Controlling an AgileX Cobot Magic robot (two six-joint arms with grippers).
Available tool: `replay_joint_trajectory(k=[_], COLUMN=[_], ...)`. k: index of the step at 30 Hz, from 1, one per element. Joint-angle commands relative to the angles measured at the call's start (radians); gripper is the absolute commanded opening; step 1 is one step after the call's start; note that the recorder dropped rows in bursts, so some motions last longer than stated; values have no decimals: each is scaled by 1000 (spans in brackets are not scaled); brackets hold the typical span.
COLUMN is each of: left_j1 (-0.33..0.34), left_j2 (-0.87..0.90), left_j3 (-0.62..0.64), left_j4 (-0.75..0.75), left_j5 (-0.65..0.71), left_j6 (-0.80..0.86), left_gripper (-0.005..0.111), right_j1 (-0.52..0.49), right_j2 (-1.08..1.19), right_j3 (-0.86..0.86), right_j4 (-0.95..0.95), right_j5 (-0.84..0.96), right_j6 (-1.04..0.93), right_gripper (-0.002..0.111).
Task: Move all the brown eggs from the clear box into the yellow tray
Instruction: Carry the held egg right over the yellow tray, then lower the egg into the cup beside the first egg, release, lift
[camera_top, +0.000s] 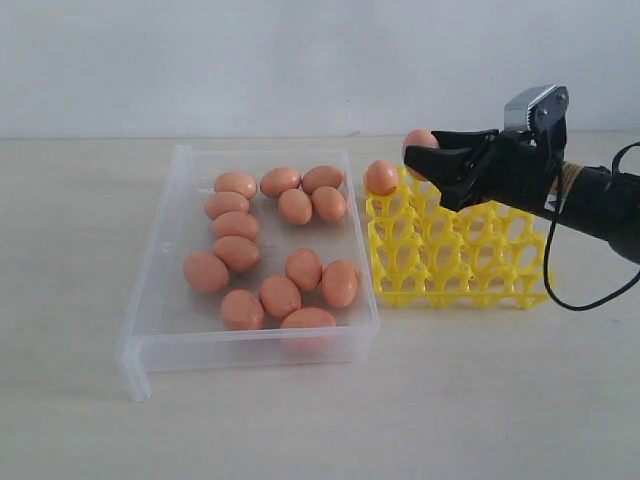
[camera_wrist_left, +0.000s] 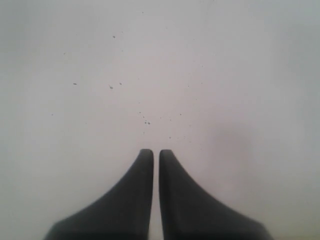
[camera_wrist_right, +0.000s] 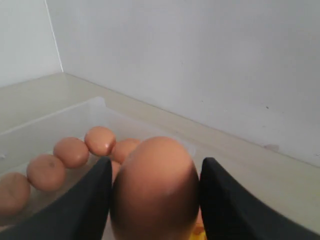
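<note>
**A:** Where's the held egg (camera_wrist_right: 152, 200)?

**B:** Above the yellow tray's (camera_top: 455, 250) far edge, clamped in the right gripper (camera_wrist_right: 156, 160), with its long axis running across the fingers.

**A:** Looks?

**B:** Smooth, matte orange-brown. Another egg (camera_top: 381, 177) sits in the tray's far left corner. The other eggs (camera_top: 280, 296) lie in the clear box (camera_top: 160, 240) beside the tray. The left gripper (camera_wrist_left: 151, 152) is pinched together and empty.

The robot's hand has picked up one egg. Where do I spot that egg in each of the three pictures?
Exterior view: the held egg is in the right hand, above the yellow tray's far edge.
Left wrist view: not in it; only the shut left hand shows.
Right wrist view: bottom centre, between the dark fingers.
Shared landmark: the clear box, lying beyond the egg in the right wrist view.
</note>
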Motion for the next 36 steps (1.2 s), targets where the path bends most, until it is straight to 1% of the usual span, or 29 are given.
replay_joint_trajectory(k=[1, 12, 19, 27, 36], left_j1=[-4, -4, -4, -4, -4], left_j2=[-3, -3, -3, -3, -3], left_j3=[5, 5, 5, 5, 5], left_j4=[-8, -8, -8, -8, -8], left_j5=[4, 4, 6, 6, 6], left_j6=[-4, -4, -4, -4, -4], left_gripper=[4, 4, 4, 4, 4], right_j1=[-48, -47, -47, -45, 18], right_j2=[47, 172, 222, 255, 255], right_j3=[-49, -199, -253, -289, -291], right_j4=[-7, -22, -14, -12, 15], right_j5=[-17, -17, -17, -17, -8], right_j6=[21, 68, 70, 74, 24], right_gripper=[0, 0, 0, 0, 0])
